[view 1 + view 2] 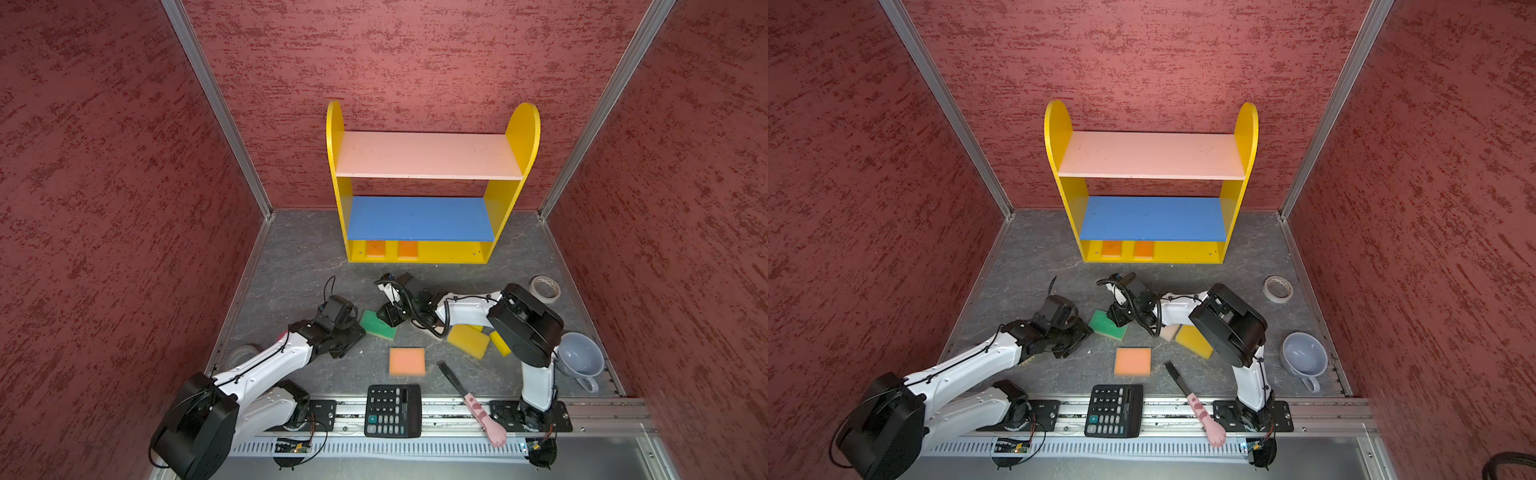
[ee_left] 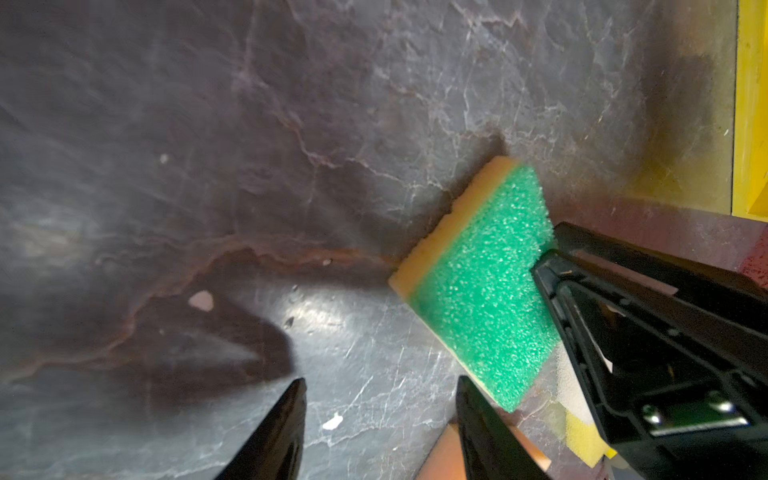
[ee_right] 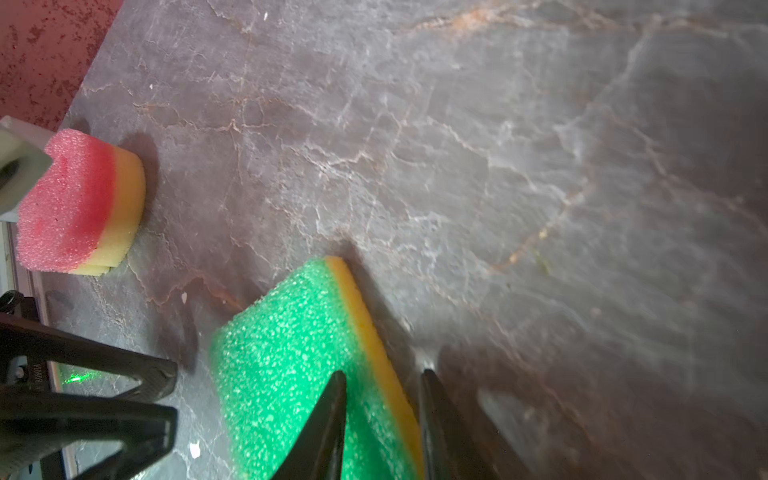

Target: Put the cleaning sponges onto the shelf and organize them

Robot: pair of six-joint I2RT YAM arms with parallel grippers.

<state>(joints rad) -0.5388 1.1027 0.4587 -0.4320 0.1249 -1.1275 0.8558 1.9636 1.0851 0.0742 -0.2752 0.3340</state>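
Right wrist view puts me close to the green sponge (image 3: 286, 374). The right end effector (image 3: 382, 374) has one finger over the green top and one just past the yellow side, so the sponge's edge sits between them. The fingers are near each other, but I cannot tell if they squeeze the foam yet. I think it is held low and sideways because the sponge lies flat on the counter (image 3: 498, 166), and only its edge can be pinched.

The left end effector (image 2: 378, 415) hangs just beside the same sponge. Its fingers are apart and hold nothing; bare counter and a corner of the peach sponge show between them. It is moving, perhaps to help the right one with the green sponge.

In both top views the shelf (image 1: 428, 156) stands at the back. Two orange sponges (image 1: 375, 249) lie side by side at the left of its yellow bottom board, so a tidy row has begun there. The pink and blue boards are bare.

Most sponges are not on the shelf yet. The yellow sponges (image 1: 469, 340) lie partly under the right arm, and a pink sponge (image 3: 79, 199) peeks out near the left arm. The job looks only just begun. Next, the green sponge needs a firm pinch, a lift and a carry to the shelf. Foam is squashy, so a pinch on the edge alone could slip.
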